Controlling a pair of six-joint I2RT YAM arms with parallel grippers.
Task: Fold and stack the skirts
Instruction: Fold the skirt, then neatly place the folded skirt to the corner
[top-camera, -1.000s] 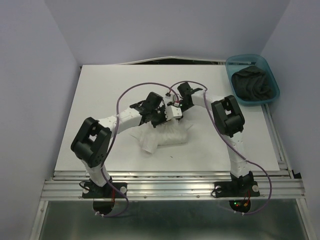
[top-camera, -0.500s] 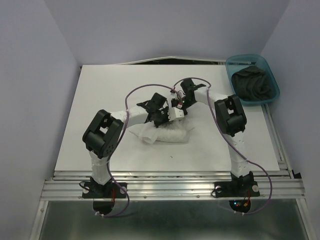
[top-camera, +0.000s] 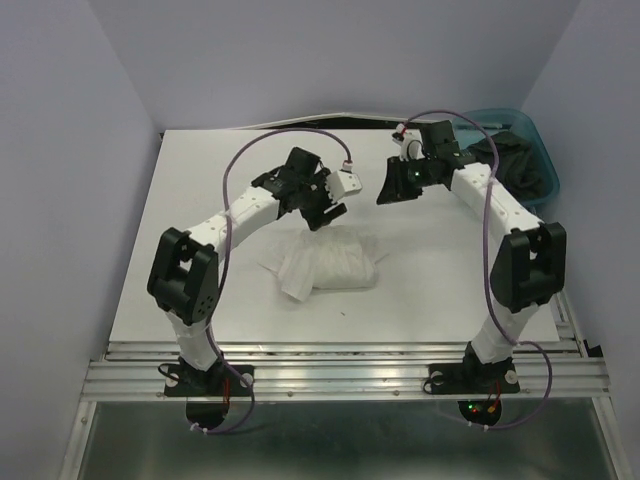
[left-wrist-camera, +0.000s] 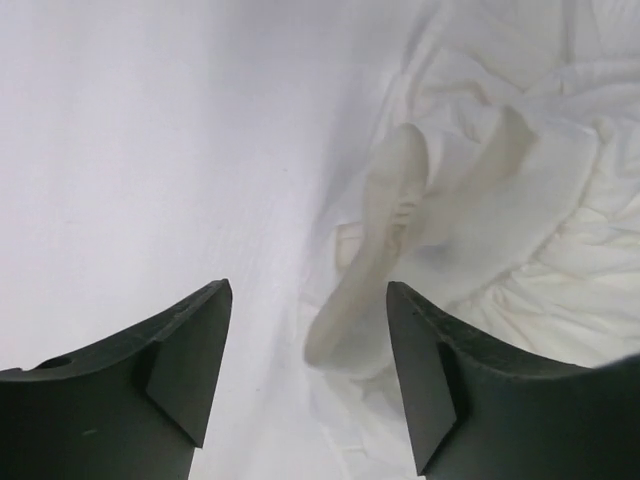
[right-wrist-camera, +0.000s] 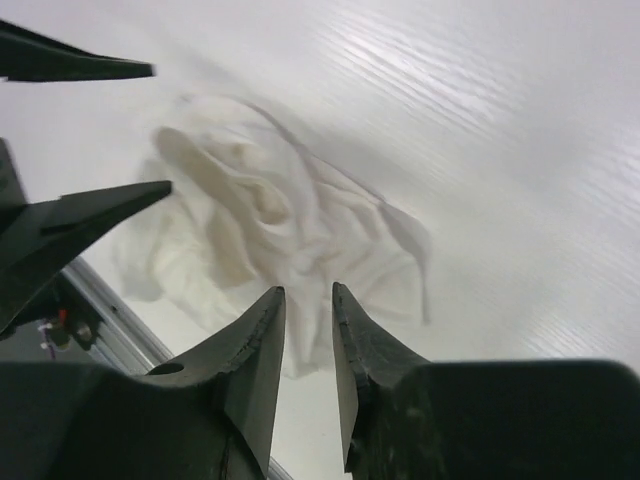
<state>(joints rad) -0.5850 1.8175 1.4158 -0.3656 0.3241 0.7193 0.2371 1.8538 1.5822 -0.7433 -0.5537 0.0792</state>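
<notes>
The white skirt (top-camera: 330, 265) lies folded in a bundle on the table's near middle, and no gripper touches it. Above its far edge hovers my left gripper (top-camera: 320, 207), open and empty; in the left wrist view (left-wrist-camera: 307, 287) the skirt's ruffles (left-wrist-camera: 490, 200) lie below and to the right. Farther right, my right gripper (top-camera: 390, 190) is raised with its jaws a little apart; nothing is between them (right-wrist-camera: 308, 290), and the white skirt (right-wrist-camera: 280, 220) lies beyond them. The charcoal-black skirt (top-camera: 522, 165) sits crumpled in the bin, partly hidden by the right arm.
The teal plastic bin (top-camera: 500, 113) stands at the table's far right corner. The white table (top-camera: 200, 200) has a metal rail along its near edge. Purple cables loop over both arms.
Both grippers have let go of the white skirt, opened and lifted off it. The right arm has swung back toward the far right; the left has risen and drawn back.
</notes>
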